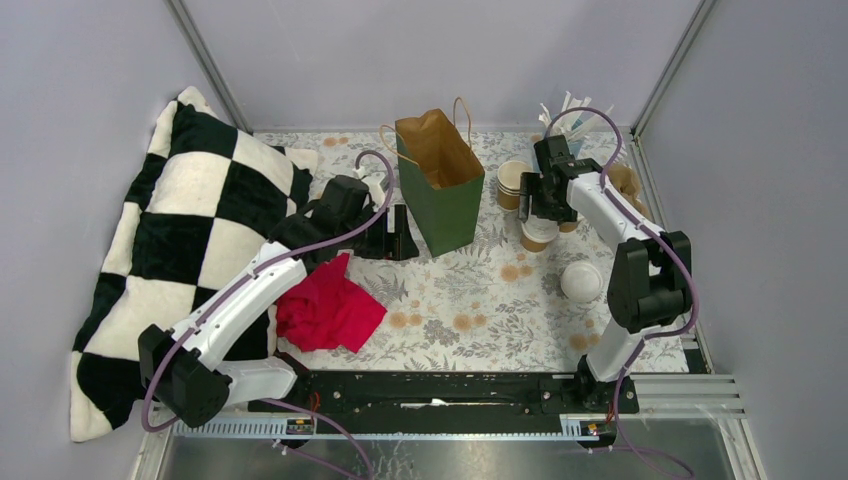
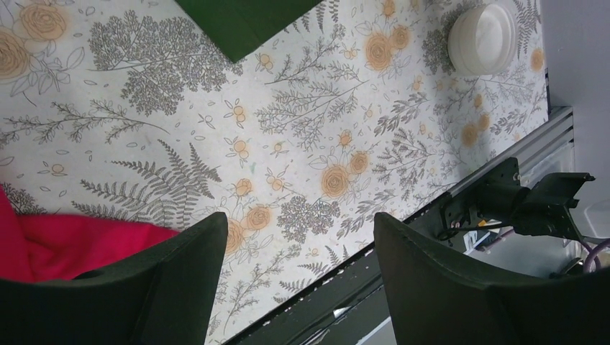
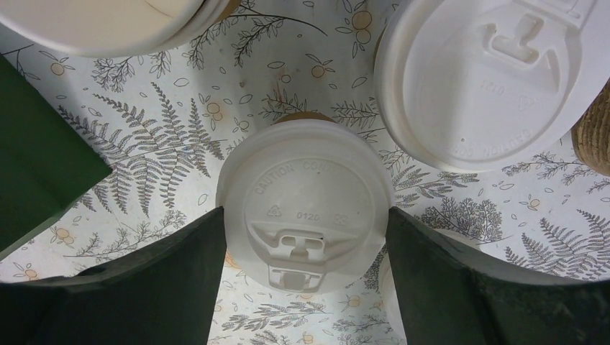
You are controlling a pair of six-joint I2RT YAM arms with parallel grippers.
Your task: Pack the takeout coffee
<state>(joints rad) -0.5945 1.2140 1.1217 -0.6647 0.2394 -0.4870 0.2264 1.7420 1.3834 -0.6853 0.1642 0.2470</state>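
Directly beneath the wide-open right hand, a lidded coffee cup stands between its fingers.

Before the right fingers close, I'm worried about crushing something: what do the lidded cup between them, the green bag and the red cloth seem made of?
Cup lid: thin moulded white plastic, matte, with embossed lettering and a sip tab.
Cup wall: tan, probably paper; only a sliver shows.
Green bag: stiff paper, brown inside, sharp creases.
Red cloth: soft fabric, crumpled folds.

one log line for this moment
right gripper open, flanking lidded cup | left gripper open, empty | green bag upright, open-topped
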